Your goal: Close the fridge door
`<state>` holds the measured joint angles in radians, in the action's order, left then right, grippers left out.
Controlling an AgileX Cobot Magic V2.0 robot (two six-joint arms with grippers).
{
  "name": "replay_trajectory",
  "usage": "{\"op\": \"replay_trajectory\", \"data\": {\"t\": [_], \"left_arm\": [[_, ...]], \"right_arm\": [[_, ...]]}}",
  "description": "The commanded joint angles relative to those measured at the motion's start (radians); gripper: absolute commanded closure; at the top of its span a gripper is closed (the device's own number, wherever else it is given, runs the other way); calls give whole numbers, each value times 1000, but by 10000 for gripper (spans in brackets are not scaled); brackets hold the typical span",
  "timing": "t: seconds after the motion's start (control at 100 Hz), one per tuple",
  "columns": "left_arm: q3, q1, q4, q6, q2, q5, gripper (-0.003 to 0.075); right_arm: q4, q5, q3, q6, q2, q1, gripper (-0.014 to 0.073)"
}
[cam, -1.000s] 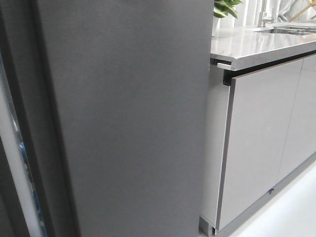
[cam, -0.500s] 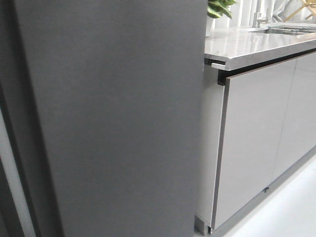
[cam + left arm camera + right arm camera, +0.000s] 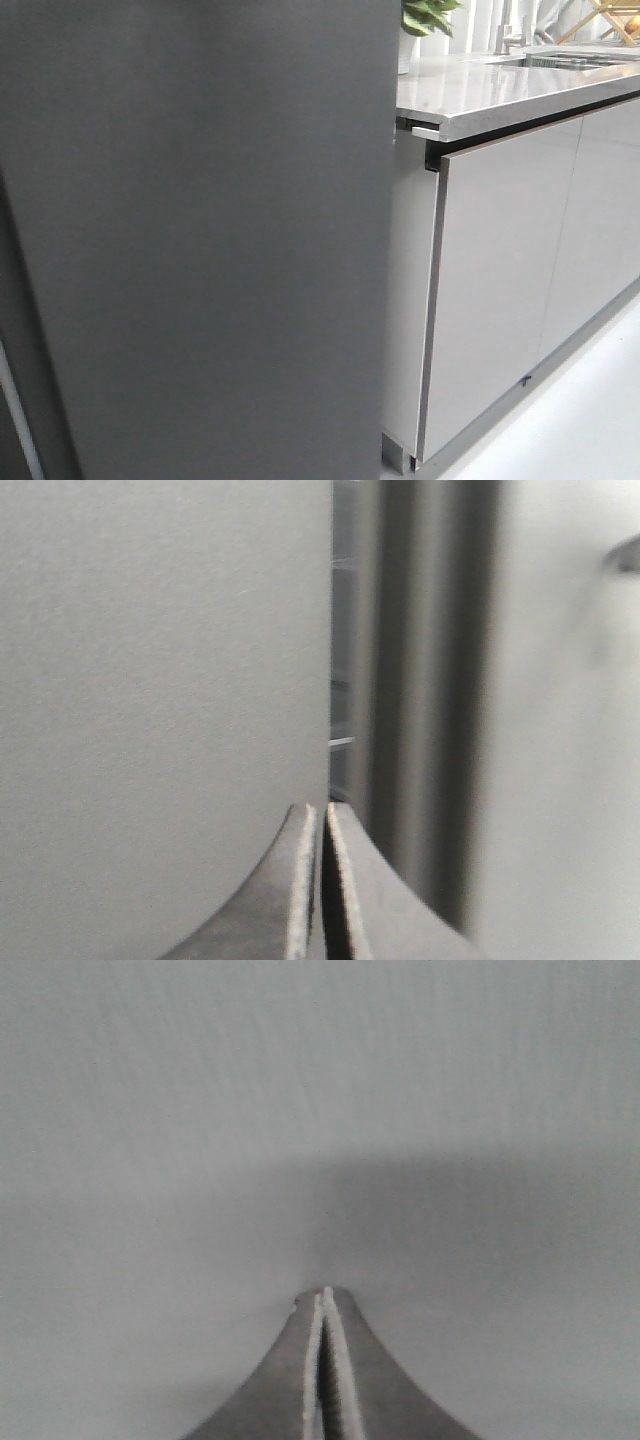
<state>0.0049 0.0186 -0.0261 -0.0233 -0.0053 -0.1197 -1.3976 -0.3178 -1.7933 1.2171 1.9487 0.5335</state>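
up close, the fridge door (image 3: 200, 240) fills most of the front view as a tall matte dark-grey slab, running from the top of the frame to the bottom and covering everything from the left edge to past the middle. at the far left a darker vertical band and a thin pale strip show beside the slab near the bottom corner; what they belong to cannot be told. just to the right of the door stands a pale grey cabinet side panel (image 3: 405, 300), then glossy pale grey cabinet doors (image 3: 490, 280) under a light countertop (image 3: 500, 85), with a green plant (image 3: 425, 15) on the counter's near end and a white floor (image 3: 580, 420) at the lower right. neither arm shows in the front view. the left gripper (image 3: 321, 815) has its fingers pressed together with only a hairline seam between them, holding nothing, its tips right at the door's vertical edge, beyond which lie a narrow gap and blurred darker and lighter vertical bands. the right gripper (image 3: 324, 1295) is likewise closed with nothing between its fingers, its tips up against a plain grey surface that fills its whole view, a soft shadow spreading around them.
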Motion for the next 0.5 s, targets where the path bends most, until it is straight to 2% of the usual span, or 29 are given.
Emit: {"op": "replay_trajectory", "data": {"t": [0.0, 0.17, 0.49], "left_arm": [[35, 2, -4, -2, -8, -78, 740], [35, 2, -4, -2, -8, -78, 740], [35, 2, -4, -2, -8, -78, 740]], "right_arm": [[-6, 33, -42, 12, -47, 3, 666], [-3, 110, -51, 12, -40, 3, 666], [1, 129, -132, 12, 36, 3, 666]]}}
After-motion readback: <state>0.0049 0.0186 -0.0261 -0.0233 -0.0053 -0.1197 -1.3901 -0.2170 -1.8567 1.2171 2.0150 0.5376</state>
